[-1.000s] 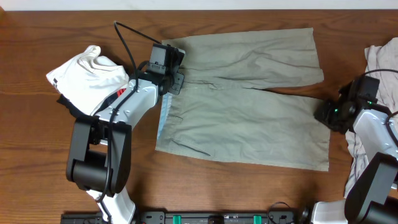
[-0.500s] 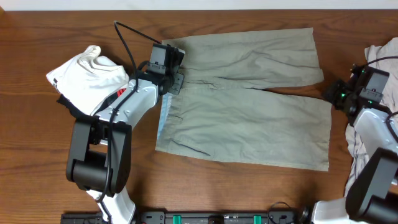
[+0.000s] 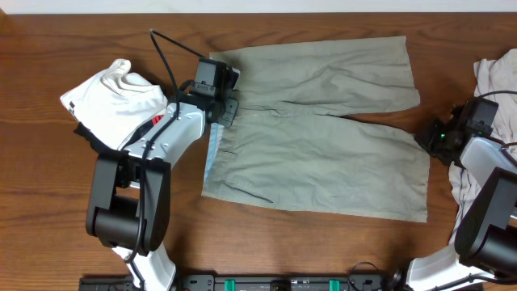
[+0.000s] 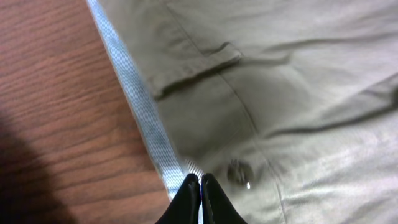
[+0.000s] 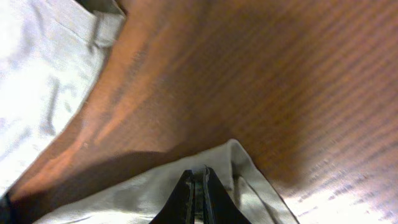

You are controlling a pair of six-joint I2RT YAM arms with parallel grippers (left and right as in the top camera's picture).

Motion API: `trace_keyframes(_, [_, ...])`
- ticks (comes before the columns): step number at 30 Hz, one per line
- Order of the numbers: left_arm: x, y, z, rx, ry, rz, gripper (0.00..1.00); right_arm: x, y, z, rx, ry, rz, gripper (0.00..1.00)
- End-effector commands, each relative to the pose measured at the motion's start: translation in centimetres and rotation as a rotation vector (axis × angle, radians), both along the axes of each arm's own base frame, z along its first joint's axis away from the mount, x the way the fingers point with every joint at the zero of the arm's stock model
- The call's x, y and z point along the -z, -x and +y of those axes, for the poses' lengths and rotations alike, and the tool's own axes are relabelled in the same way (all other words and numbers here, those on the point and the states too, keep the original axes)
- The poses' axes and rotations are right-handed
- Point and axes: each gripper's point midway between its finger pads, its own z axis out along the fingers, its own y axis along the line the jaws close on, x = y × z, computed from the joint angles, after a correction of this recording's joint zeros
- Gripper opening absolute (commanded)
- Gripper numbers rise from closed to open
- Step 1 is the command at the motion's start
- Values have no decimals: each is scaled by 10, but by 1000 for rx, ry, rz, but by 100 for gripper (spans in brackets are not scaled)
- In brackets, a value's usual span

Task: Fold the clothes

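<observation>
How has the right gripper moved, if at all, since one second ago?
Yes. The right gripper went up the picture past the shorts' hem corner, then back down, ending slightly higher.

Grey-green khaki shorts (image 3: 323, 137), pale blue waistband lining (image 4: 135, 106) — white garment (image 3: 113, 101), seemingly off-white heap (image 3: 501, 89) — brown table (image 3: 48, 202).

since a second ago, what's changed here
The right gripper swung out toward the off-white garment, came back to the leg corner of the shorts and shut, apparently pinching it. The left gripper stayed shut at the waistband; shorts and white garment did not move.
</observation>
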Motion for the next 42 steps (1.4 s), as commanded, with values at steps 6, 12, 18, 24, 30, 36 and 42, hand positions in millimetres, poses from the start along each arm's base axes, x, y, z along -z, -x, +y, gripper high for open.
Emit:
trace_keyframes(6, [-27,-19,19,-60,-65,-83,6,2,10,-15,40,67,57,5])
trace_keyframes(12, [-24,-16,35,-121,-62,-60,9,2,9,-18,32,91,51,17])
trace_keyframes(18, [-34,10,40,-122,-74,16,47,-21,-4,-17,-5,40,-45,55])
trace_keyframes(24, [-102,30,44,-145,-33,-81,75,-81,0,-30,17,-50,-218,64])
trace_keyframes(30, [-146,68,53,-223,24,-99,77,-119,39,-31,79,-46,-210,65])
trace_keyframes(36, [-115,118,49,-255,61,138,77,-124,70,-16,71,-46,-128,65])
trace_keyframes(42, [-71,152,34,-274,139,336,77,-109,97,6,24,-103,5,63])
